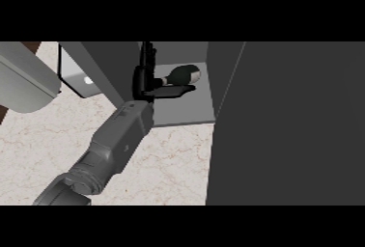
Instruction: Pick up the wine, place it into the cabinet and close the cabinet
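In the head view, the only one you have, the left robot hand (147, 80) reaches up from the lower left on its grey forearm (118, 140) and into the open cabinet (182, 109). Its fingers stand straight, pointing away from you along the cabinet's left wall, and its thumb juts out to the right. You can read it as spread, not curled round anything. The wine bottle (184, 74) sits inside the cabinet, just right of the palm and just above the thumb, with its pale end turned to the right. It seems to lie on its side, though the dim interior makes that hard for you to confirm, and you cannot tell whether the thumb touches it. The cabinet door (285, 125) stands open as a tall dark panel filling the right of the view, and the marbled surface (178, 164) shows below the cabinet. Your right robot hand is not in sight. By this reading, the bottle is not yet picked up, and what is next for you is to close the hand on it.
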Controlling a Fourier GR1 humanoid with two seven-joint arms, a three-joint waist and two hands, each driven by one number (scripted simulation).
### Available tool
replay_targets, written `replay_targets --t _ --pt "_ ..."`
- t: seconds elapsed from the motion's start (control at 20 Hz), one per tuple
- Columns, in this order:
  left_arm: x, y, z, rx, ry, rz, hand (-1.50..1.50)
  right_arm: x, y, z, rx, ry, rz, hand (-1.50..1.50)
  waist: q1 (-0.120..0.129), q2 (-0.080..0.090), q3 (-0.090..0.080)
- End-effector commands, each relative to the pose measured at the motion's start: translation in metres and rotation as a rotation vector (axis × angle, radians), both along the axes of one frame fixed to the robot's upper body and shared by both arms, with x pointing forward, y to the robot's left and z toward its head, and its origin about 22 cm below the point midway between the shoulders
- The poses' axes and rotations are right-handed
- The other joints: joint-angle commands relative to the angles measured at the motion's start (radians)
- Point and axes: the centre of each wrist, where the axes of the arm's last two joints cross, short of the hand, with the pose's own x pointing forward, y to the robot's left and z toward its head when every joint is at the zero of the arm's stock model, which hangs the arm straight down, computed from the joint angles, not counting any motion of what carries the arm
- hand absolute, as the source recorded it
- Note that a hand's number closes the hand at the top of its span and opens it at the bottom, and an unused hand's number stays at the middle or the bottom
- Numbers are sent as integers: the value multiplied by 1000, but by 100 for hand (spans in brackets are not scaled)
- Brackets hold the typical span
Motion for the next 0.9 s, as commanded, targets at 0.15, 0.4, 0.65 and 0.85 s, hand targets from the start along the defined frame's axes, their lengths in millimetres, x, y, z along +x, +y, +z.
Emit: replay_targets --t 0.15,0.4,0.65,0.85 --pt "-17 10 -25 -64 70 37 -150 -15 -7 -1 16 -10 -10 -150 30 -13 2" --pt "-42 -2 -39 -62 63 -26 -150 -9 -14 5 12 -14 -32 -150 41 -17 2" --pt "-79 -37 -36 -51 66 -18 -150 -21 -2 7 6 4 -39 -150 52 -20 2" --pt "-110 -61 -26 -28 33 -38 -150 -5 -8 12 21 -26 -71 -150 71 -17 2"
